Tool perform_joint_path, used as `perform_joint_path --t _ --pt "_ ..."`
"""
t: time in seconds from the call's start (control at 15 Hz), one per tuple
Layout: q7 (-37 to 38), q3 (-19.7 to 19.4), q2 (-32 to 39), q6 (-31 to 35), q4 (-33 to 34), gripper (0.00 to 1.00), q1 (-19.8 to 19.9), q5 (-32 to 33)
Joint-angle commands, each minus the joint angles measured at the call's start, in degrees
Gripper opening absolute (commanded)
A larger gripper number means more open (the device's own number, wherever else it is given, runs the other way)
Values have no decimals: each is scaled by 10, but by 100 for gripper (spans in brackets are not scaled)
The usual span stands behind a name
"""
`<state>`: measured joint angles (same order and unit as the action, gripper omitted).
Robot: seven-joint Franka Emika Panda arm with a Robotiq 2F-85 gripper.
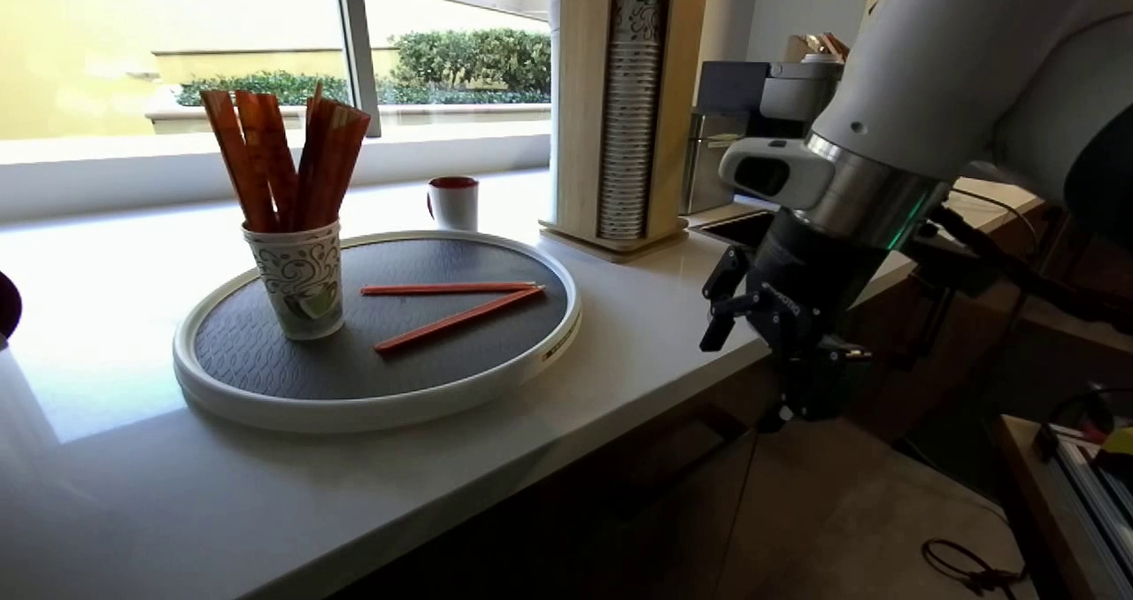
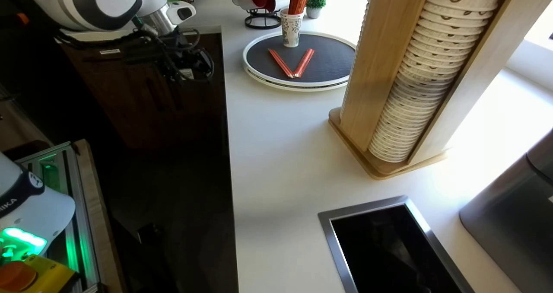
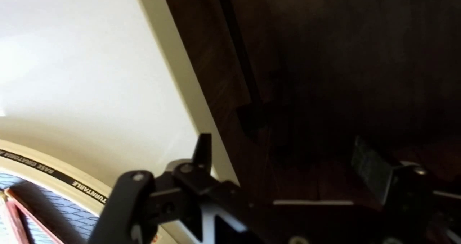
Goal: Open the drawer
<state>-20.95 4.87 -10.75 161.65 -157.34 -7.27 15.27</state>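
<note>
Drawer (image 3: 219, 64): dark brown, in deep shadow, beneath the edge of the white surface (image 2: 276, 163), which carries a tall wooden cup dispenser (image 1: 584, 113) and, near it, a round turntable (image 1: 398, 379). The gripper (image 3: 286, 156), released, its fingers spread wide apart, hangs near that edge. On the turntable, a patterned paper cup (image 1: 301, 286) holds reddish-brown strips (image 1: 265, 144); slim orange-red sticks (image 1: 443, 288) lie near it, forming a V.

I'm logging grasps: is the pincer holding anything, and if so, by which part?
Nothing is held: in the wrist view, the pincer stands open, its fingers wide apart with nothing gripped between them.
</note>
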Motion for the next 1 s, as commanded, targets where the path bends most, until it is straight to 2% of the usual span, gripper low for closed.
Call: perform_joint_path --t 0.0,0.07,0.27,0.33,0.6,0.93 --pt "-50 -20 62 103 -10 100 -15 -22" --pt "-64 -19 66 100 -11 100 -22 -28" --pt "-59 -5 73 50 -8 100 -11 -6" --pt "-48 -6 68 75 -8 100 -6 -7" --pt "-52 -3 75 68 -8 100 -6 -7" --pt "13 -4 108 71 11 100 21 158"
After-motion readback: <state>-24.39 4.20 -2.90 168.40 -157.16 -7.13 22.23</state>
